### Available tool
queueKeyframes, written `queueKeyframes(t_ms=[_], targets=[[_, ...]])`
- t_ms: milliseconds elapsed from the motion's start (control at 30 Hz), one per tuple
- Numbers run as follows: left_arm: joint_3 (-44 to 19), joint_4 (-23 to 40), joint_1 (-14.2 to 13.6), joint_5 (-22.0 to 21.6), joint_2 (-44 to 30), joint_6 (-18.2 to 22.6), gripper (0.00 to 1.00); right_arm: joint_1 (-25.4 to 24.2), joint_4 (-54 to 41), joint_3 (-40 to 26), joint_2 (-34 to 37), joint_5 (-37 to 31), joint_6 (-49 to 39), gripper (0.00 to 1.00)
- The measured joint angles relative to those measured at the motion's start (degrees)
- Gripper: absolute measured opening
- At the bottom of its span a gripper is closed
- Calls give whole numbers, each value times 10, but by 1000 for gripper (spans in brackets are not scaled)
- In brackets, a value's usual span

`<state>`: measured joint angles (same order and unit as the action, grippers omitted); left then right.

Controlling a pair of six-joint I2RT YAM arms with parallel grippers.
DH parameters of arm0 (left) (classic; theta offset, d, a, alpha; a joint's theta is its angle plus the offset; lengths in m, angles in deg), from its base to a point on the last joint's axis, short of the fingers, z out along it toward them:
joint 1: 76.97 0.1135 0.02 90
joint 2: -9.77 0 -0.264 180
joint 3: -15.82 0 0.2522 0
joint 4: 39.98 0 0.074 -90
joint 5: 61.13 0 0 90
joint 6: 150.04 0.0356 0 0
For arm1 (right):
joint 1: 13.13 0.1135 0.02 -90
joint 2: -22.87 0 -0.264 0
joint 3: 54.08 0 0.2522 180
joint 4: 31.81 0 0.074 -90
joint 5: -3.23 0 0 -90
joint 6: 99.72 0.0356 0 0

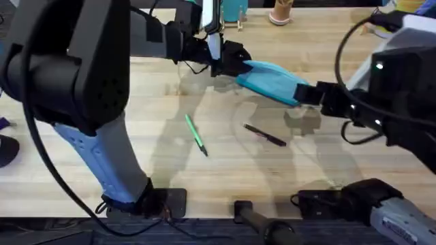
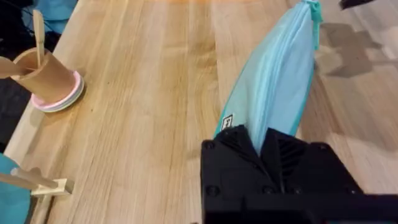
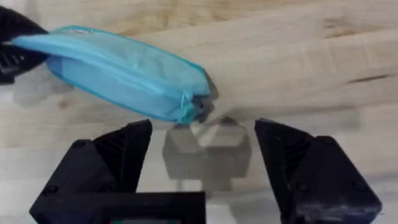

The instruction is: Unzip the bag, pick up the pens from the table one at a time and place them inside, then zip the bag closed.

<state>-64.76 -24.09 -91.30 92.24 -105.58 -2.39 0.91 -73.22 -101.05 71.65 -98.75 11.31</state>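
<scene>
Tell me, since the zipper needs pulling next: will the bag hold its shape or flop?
Likely floppy: the bag, pinched at one end by the left gripper, sags toward its free end. Probably light, since one pinch holds it up. It looks thin and flat, so probably empty.

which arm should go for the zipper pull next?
Right, probably. The right gripper is open with the bag's zipper end just ahead of its fingers, while the left gripper is shut on the bag's other end, anchoring it.

Wooden table, 2 pens
</scene>
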Motion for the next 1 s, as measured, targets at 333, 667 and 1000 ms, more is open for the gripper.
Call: queueKeyframes(t_ms=[333,667,1000], targets=[[0,0,0,0,0,0,43,0,74,0,117,19,1,996],[0,0,0,0,0,0,43,2,96,0,138,30,2,906],[0,0,0,0,0,0,43,2,95,0,138,30,4,611]])
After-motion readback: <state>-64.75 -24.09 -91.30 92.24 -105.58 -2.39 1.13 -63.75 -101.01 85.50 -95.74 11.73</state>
